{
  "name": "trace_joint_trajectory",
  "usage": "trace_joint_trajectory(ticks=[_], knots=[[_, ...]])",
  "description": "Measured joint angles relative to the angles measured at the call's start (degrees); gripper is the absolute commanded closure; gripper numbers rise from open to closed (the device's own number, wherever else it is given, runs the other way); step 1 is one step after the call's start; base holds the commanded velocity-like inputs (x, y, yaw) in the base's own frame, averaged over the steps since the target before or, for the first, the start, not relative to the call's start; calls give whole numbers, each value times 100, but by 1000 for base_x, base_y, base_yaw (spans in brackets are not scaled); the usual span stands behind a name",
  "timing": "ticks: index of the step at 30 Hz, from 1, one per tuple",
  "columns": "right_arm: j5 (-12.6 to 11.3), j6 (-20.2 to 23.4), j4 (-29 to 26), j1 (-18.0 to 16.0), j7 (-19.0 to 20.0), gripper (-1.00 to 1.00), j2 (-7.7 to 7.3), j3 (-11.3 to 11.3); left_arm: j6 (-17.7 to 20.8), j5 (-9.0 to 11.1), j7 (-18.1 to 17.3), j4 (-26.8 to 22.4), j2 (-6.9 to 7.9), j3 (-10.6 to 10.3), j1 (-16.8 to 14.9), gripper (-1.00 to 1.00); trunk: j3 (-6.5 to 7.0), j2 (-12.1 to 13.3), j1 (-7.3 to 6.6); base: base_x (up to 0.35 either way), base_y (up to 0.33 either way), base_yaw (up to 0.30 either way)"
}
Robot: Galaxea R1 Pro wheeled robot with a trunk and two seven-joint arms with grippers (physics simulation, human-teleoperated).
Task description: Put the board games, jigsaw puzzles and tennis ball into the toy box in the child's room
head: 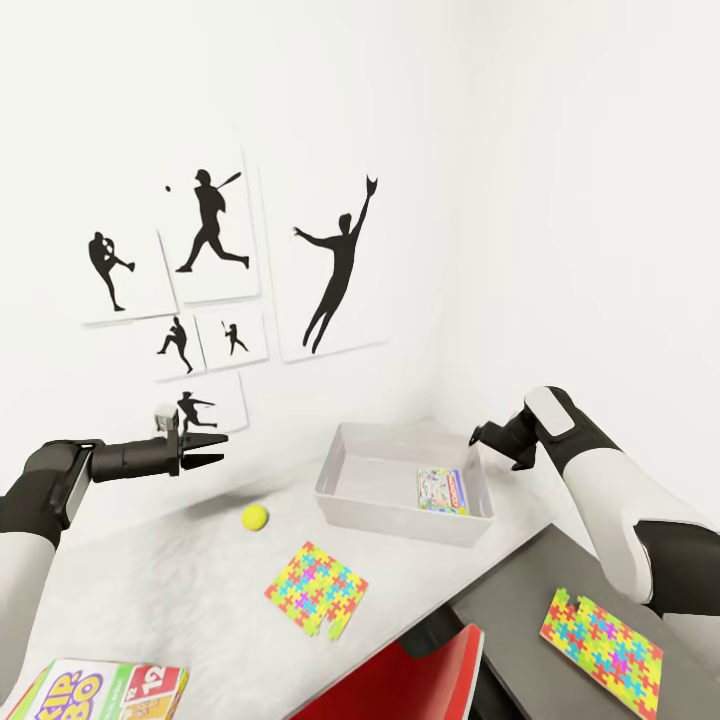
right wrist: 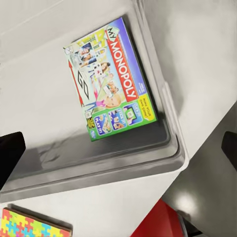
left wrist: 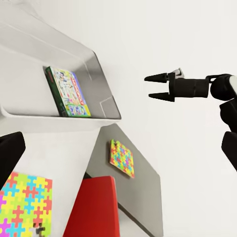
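**Toy box holds one game; both grippers hang free above the table**

Toy box [head: 345, 490] sits on the pale table [head: 180, 580] near the wall corner, and we see one board game, the white-green Monopoly box [right wrist: 111, 79], lying flat inside it against the end nearer the dark section. Our right gripper [head: 487, 436] hovers just above that end of the bin; from our left wrist camera its two dark fingers stand apart with nothing between them. Our left gripper [head: 205, 450] is held out over the table, well to the left of the bin, its fingers also spread and empty.

The tennis ball [head: 254, 516] rests on the tabletop between our left gripper and the bin, closer to us than either. In front of it lies one jigsaw puzzle [head: 316, 590], flat on the pale surface. The second jigsaw puzzle [head: 601, 640] lies on the lower dark section [head: 500, 610], under our right arm. The Skip-Bo box [head: 100, 690] sits at the near left edge of the table. A red chair back [head: 410, 680] shows by the table's inner corner.
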Motion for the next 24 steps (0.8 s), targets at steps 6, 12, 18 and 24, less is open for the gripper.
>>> trace_joint_trajectory(ticks=[6,12,18,24], knots=[[-5,0,2,0,0,-100,0,0,0,0,6,0,0,-3,3,-100,57,0,0,0,0,0],[1,1,0,-1,0,-100,-6,0,0,0,16,0,0,-2,4,-100,95,-3,2,-61,0,0],[3,2,0,5,0,-100,-7,0,0,0,18,0,-3,-3,4,-100,100,-4,4,-227,0,0],[3,1,1,6,0,-100,-8,0,0,-1,39,0,-15,-7,4,-100,101,-3,4,-161,0,0]])
